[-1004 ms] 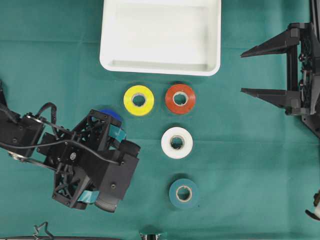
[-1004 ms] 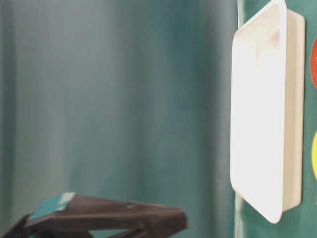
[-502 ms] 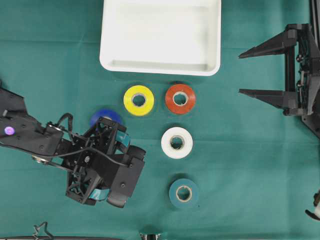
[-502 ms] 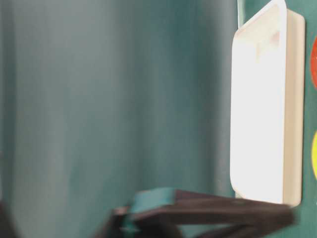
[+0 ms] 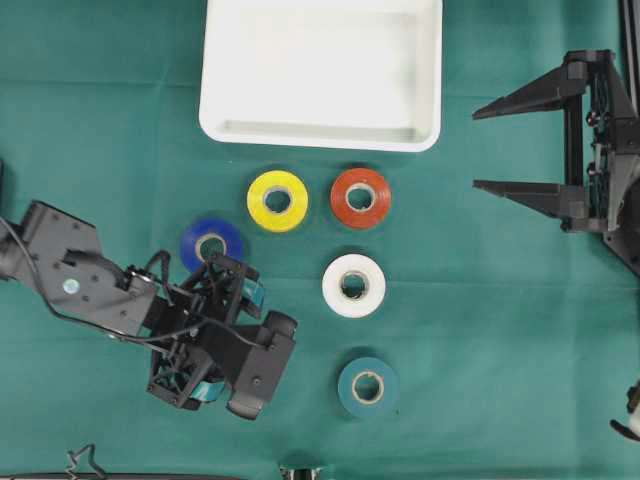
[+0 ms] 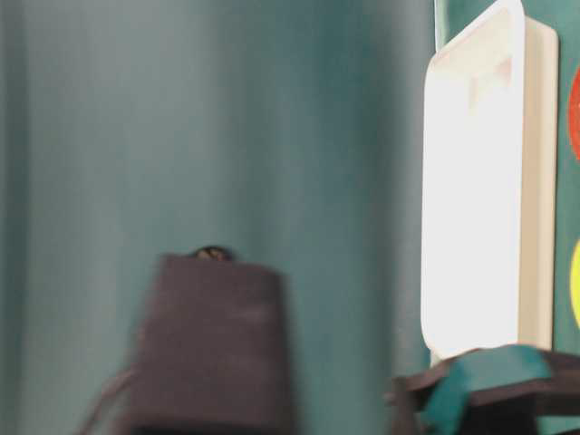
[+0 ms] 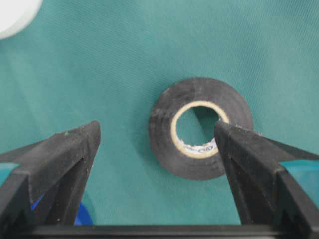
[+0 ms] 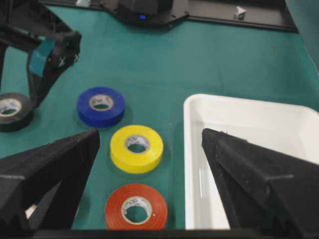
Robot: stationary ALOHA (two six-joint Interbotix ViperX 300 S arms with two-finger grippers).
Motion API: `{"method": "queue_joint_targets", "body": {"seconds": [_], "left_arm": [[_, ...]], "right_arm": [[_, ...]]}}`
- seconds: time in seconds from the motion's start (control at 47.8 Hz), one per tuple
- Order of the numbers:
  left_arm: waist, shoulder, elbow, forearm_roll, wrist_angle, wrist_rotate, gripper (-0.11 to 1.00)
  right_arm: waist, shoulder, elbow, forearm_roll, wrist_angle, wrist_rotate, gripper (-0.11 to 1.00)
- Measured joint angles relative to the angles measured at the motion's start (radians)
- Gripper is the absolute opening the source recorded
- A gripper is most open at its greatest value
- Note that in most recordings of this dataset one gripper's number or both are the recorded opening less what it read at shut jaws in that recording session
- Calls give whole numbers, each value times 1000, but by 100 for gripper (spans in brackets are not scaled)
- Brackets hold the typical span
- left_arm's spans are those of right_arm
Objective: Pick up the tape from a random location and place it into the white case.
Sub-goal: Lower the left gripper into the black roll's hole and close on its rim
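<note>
Straddling the black tape [image 7: 198, 128], the left gripper [image 7: 157, 149] gapes wide and empty; its right finger [image 7: 259, 167] overlaps the roll's rim. Shift slightly toward that finger, then descend; the right gripper [image 5: 500, 143] idles fully open, empty.

Blue roll [image 5: 211, 244] lies clear of black roll [image 7: 199, 128]; elsewhere bare cloth [image 7: 149, 50].

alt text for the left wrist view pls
A black tape roll lies flat on green cloth, framed between the open left gripper fingers, the right-hand one overlapping its edge. A blue sliver shows bottom left, a white one top left.
</note>
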Motion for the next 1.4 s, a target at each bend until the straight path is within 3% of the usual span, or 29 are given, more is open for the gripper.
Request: {"method": "queue_joint_targets", "body": {"seconds": [0.669,0.711,0.774,0.983,1.401], "left_arm": [[12,101,14,0,-67,60,97],[12,101,14,2,-66,74,93],[12,101,14,2,-69,87,78],[12,101,14,0,-67,98,21],[14,101,14,0,-67,94,19]], "right_arm": [[0,12,0,0,0,0,93],[0,12,0,2,0,0,93],[0,14,0,0,0,0,93],[0,15,0,0,0,0,93],[0,15,0,0,-2,0,93]]}}
